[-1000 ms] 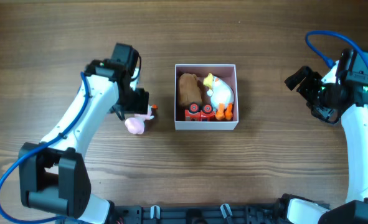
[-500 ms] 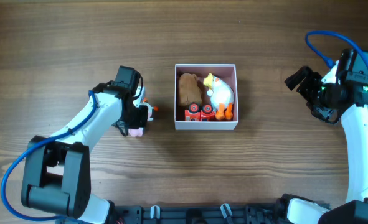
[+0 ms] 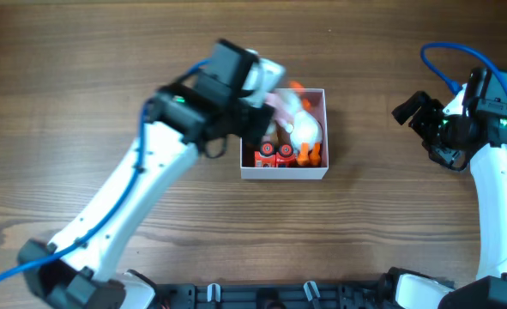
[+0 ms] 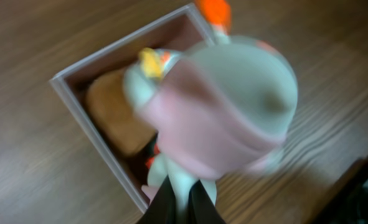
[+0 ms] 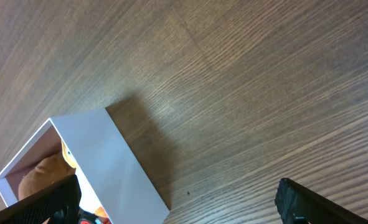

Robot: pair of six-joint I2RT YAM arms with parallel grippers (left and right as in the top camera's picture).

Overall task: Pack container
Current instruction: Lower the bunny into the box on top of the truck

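The container (image 3: 284, 173), a small square white-walled box, sits mid-table. Inside lie a white duck toy with orange feet (image 3: 305, 130), a red toy (image 3: 274, 155) and a brown toy (image 4: 112, 113). My left gripper (image 3: 266, 94) hovers over the box's upper left corner, shut on a pink and white toy (image 3: 277, 106). In the left wrist view the toy (image 4: 224, 109) is blurred and fills the middle, its pale base pinched between the fingertips (image 4: 184, 196) above the container wall (image 4: 93, 140). My right gripper (image 3: 416, 110) stands open far to the right, its wide jaws (image 5: 177, 185) holding nothing, the container (image 5: 118, 163) beyond.
Bare wooden tabletop (image 3: 150, 223) surrounds the box on all sides. The right arm's base and blue cable (image 3: 446, 56) stand at the right edge. Black frame parts run along the front edge.
The left gripper shut on the pink toy lying left of the box, lifted it and swung it right, over the box's upper left corner. The right arm stayed still.
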